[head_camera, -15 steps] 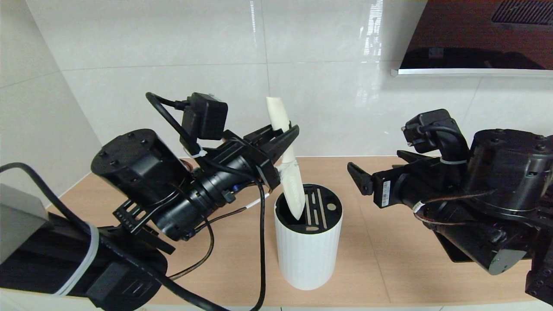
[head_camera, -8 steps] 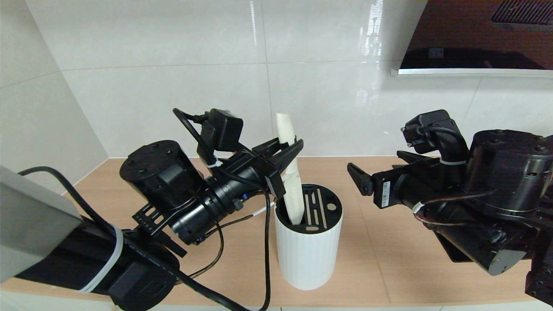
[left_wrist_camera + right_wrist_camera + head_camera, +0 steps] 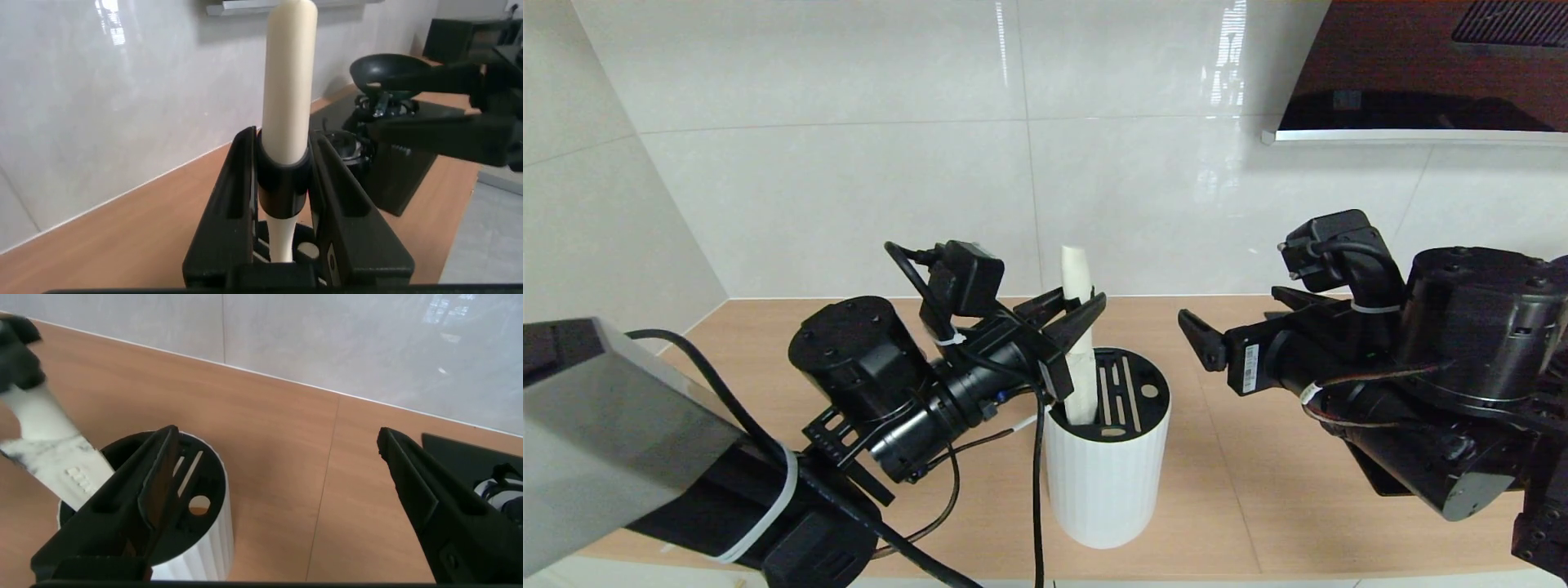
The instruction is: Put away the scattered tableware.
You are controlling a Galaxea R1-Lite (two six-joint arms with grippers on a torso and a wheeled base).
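Step in hand – stowing knife (image 3: pixel 1076 273) in holder (image 3: pixel 1107 482) on counter (image 3: pixel 1258 457). Left gripper (image 3: pixel 1086 306) clamped on handle; blade part-way into holder's wide opening, leaning slightly. Right gripper (image 3: pixel 278 437) spread wide, holding nothing, near holder. Next – lower straight until seated, then let go.

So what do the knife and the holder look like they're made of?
The knife looks ceramic or plastic: matte cream with a black band, no metal shine. The holder looks plastic: matte white ribbed wall, black slotted top.
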